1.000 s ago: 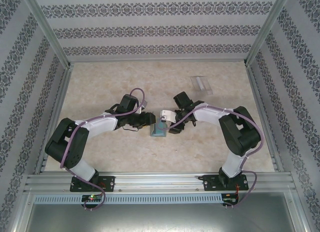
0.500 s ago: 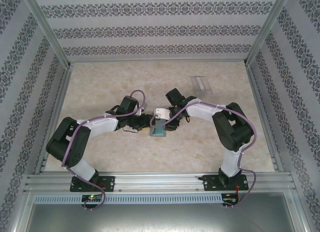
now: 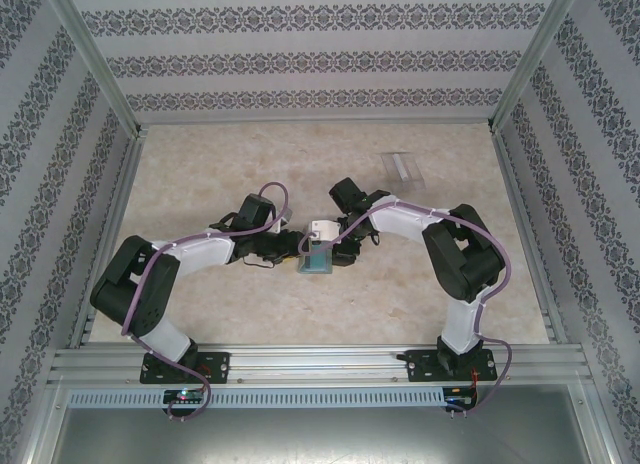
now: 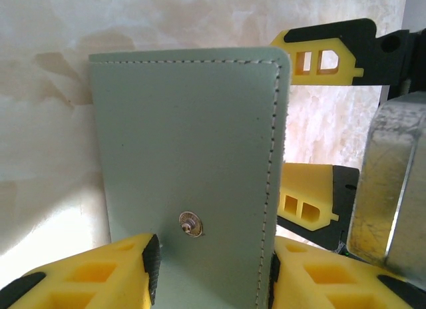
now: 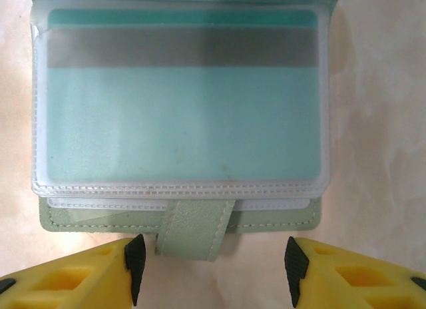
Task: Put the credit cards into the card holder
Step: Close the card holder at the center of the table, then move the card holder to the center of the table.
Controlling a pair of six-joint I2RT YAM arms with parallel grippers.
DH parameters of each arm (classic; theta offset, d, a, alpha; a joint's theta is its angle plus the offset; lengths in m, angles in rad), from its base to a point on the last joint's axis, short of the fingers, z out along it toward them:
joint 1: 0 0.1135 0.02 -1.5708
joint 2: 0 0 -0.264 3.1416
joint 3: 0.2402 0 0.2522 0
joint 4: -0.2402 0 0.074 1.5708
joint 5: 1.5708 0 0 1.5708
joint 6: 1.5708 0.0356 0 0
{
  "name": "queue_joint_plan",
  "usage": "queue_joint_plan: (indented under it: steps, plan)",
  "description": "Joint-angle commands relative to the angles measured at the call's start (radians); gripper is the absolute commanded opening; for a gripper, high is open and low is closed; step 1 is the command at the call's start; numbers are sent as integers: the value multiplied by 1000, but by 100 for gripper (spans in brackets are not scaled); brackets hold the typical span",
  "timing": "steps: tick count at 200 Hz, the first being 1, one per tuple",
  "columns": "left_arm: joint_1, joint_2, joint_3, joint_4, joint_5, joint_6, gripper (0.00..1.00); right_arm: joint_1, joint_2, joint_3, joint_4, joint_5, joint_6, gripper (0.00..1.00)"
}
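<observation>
From above we see the card holder as a small grey-green patch near the middle of the table, between the tips of the two arms. A clear plastic box lies well apart from it, toward the far right. That view is too small for us to read either claw.

The left wrist camera gives us the outer face: matte grey-green, stitched along its edge, with a metal snap stud low on the panel. There the left gripper has its yellow fingers part open, one in front of the card holder's face and the other by its edge.

The right wrist camera gives us the inside instead. The holder is open, showing clear plastic sleeves, and a teal credit card with a grey stripe near its top sits inside the front sleeve. A closing tab juts from the near edge. The right gripper is spread wide, its fingers on either side of the tab, and we see them touching neither the tab nor the holder
</observation>
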Motion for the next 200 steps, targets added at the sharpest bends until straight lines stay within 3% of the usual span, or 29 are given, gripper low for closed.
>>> queue_joint_plan:
  steps: [1,15,78,126,200]
  plan:
    - [24,-37,-8,30,-40,-21,46,46,34,20,-96,-15,-49,60]
    - [23,-34,-7,24,-40,-17,46,57,54,31,-98,14,-46,57]
    - [23,-46,-13,32,-36,-33,46,56,46,29,-103,7,-43,16]
    - [21,-36,2,46,-36,-40,47,12,-79,-69,39,-68,-42,9]
    - [2,65,95,31,-31,-32,46,-72,-196,-191,254,-160,-4,10]
